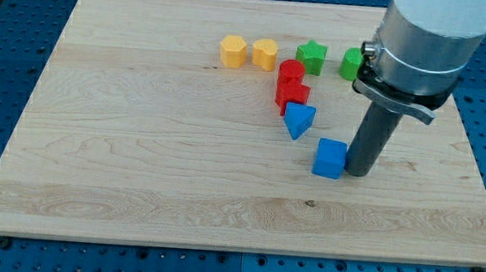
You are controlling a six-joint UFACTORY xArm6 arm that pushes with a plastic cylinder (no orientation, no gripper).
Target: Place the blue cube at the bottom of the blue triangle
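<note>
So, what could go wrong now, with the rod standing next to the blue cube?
1. My tip stands right beside the blue cube, on the view's right. An off-centre push could turn the cube so it slides past the spot below the blue triangle.
2. The triangle lies close, up-left of the cube. A push aimed too high could knock it into the red blocks that seem to touch it.
</note>
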